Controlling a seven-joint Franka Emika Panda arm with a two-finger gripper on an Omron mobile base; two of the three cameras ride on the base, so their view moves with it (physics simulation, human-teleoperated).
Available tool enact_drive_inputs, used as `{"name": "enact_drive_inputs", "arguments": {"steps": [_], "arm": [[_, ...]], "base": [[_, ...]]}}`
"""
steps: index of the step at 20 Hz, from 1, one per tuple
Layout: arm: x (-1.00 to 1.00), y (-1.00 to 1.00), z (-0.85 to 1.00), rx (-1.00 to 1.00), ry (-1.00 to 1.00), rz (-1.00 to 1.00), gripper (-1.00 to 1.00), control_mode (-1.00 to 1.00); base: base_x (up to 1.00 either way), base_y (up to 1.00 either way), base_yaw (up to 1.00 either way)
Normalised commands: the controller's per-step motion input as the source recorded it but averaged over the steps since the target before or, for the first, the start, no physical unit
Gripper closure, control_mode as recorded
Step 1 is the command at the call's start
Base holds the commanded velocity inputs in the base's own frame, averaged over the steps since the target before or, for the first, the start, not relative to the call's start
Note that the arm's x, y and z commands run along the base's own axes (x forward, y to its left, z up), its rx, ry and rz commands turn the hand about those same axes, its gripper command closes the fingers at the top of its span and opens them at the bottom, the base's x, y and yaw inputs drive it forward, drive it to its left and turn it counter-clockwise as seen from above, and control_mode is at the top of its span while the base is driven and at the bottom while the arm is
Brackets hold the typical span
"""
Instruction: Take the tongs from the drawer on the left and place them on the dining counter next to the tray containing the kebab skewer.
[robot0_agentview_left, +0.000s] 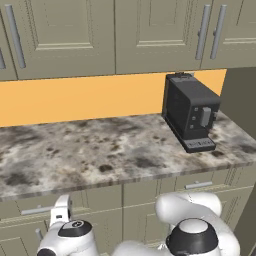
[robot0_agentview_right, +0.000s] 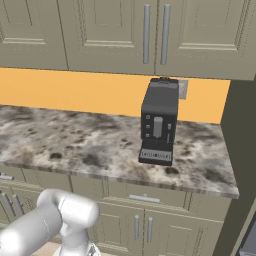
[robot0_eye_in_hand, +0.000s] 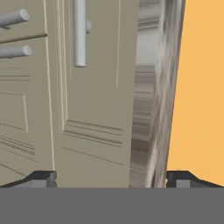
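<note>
Two dark fingertips (robot0_eye_in_hand: 41, 178) of my pincer (robot0_eye_in_hand: 111, 178) stand wide apart, one at each lower corner of the hand view, with nothing between them. The pincer is empty.

Straight ahead of the pincer is the drawer (robot0_eye_in_hand: 100, 87). It is shut, its sage-grey front flush with the fronts around it. The hand is rolled onto its side, so in the hand view the drawer's silver bar handle (robot0_eye_in_hand: 79, 33) runs up and down. It lies ahead of the gap between my fingertips, nearer the left tip, and apart from both.

On the right-tip side of the drawer, the mottled granite edge of the counter (robot0_eye_in_hand: 155, 109) runs along the drawer front. Beyond that edge is the orange wall (robot0_eye_in_hand: 201, 87). On the left-tip side are the lower doors (robot0_eye_in_hand: 26, 109). Their two bar handles cross the upper corner of the view.

In the left base view the pincer sits low, under the counter's front edge and just beside the drawer handle. Above it the granite top spreads wide. A black coffee machine (robot0_agentview_left: 192, 112) stands on that top against the wall, well off to the pincer's right and higher. A second drawer (robot0_agentview_left: 200, 182) with a like handle lies below the machine, well apart from the pincer. Pale upper cabinets (robot0_agentview_left: 75, 30) with long vertical handles hang over the orange wall, far above the pincer.
</note>
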Motion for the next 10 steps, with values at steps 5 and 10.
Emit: {"name": "enact_drive_inputs", "arguments": {"steps": [5, 10], "arm": [[0.02, 0.21, -0.17, -0.01, 0.0, 0.0, -1.0, -1.0], [0.07, 0.21, -0.22, -0.02, 0.0, 0.0, -1.0, -1.0]], "base": [[0.0, 0.0, 0.0], [0.0, 0.0, 0.0]]}}
